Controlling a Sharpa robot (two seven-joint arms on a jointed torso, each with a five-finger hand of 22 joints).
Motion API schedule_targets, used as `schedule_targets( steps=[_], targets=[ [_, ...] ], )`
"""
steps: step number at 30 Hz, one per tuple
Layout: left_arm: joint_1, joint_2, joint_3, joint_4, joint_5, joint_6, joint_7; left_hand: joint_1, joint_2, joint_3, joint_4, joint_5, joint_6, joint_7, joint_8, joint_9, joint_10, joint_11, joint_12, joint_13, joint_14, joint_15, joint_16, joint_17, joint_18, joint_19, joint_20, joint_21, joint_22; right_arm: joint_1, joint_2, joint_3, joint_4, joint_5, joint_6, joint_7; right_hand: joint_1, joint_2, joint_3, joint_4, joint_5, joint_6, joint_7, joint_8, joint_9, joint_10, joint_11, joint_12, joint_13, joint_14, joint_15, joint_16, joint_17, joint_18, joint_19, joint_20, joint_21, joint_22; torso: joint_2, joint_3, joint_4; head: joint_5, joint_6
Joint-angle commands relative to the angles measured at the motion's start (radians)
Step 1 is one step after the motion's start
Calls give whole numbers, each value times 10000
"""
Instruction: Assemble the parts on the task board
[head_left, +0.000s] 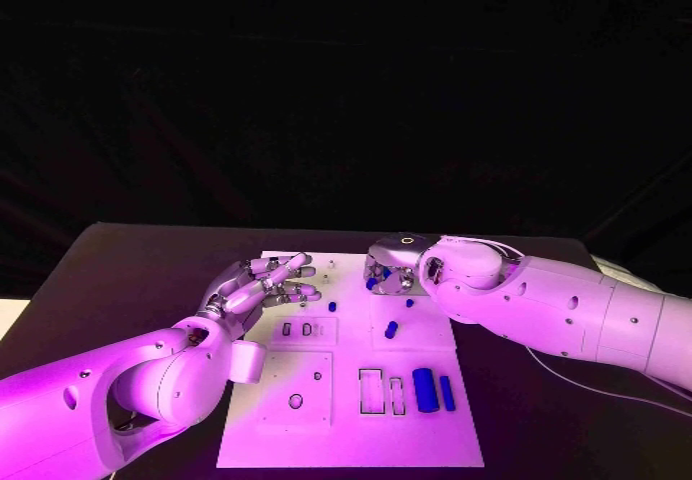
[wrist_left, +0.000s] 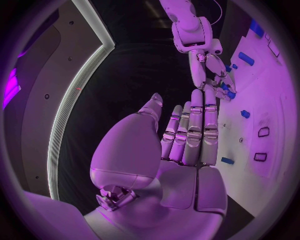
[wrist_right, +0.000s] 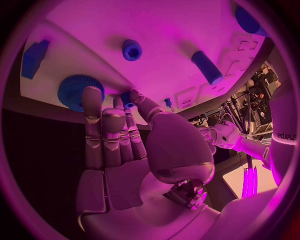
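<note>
Your right hand (head_left: 387, 272) is at the far edge of the task board (head_left: 346, 435), pinching a small blue peg (wrist_right: 127, 98) between thumb and fingertips, just beside a blue gear (wrist_right: 76, 90). Your left hand (head_left: 267, 283) hovers over the board's far left corner, fingers spread, holding nothing. Loose blue cylinders (head_left: 424, 388) lie near the rectangular slots (head_left: 382, 391). Keep the peg upright and firmly pinched before seating it; its target hole is hidden.
</note>
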Motion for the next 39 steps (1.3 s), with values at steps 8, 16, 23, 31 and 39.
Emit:
schedule_targets(
  steps=[8,16,23,31,39],
  targets=[
    [14,1,8,-13,228,145,-88,-28,100,48,-146,25,6,48,-81,-12,-6,47,-100,-3,8,24,60,56,95,100,-4,-27,-16,-22,-108,12,262,327,-2262,-237,303,417,774,158,-543,616,-200,382,330,887,-236,258,111,298,-232,830,858,-287,541,-158,1131,1535,38,-30,32,28,-6],
    [15,-50,7,-18,469,113,-112,39,132,88,-230,26,2,53,-109,-11,-11,50,-130,-4,0,22,66,92,95,114,-7,-40,-23,-22,-47,91,315,814,-3116,-512,227,181,1114,267,-533,604,-184,400,461,947,-244,130,86,186,-218,773,698,-287,413,-163,1261,1611,83,-56,58,72,119],
    [15,-84,7,20,323,110,-95,66,144,106,-270,25,4,52,-121,-11,-10,50,-144,-3,-6,22,68,110,95,120,-9,-47,-27,-20,326,105,-22,901,-2996,-603,202,100,1176,317,-600,560,-172,382,495,890,-217,54,65,165,-204,781,689,-284,360,-150,1283,1614,116,-108,117,63,129],
    [17,-89,7,87,241,147,-135,122,184,155,-343,26,19,44,-135,-8,0,44,-163,-2,-25,18,66,139,94,124,-13,-63,-34,-18,877,107,-546,883,-2761,-532,177,39,1214,367,-586,513,-151,359,519,827,-190,-6,47,157,-184,805,703,-287,332,-134,1314,1641,192,-195,216,-65,100],
    [32,-98,7,155,232,138,-152,142,198,177,-372,26,25,41,-142,-7,5,42,-171,-1,-31,16,66,152,94,127,-16,-69,-37,-18,1294,105,-949,862,-2490,-538,143,-22,1219,413,-566,479,-137,341,538,776,-169,-40,36,151,-168,821,707,-288,308,-120,1336,1655,272,-241,270,-60,123]
  ],
)
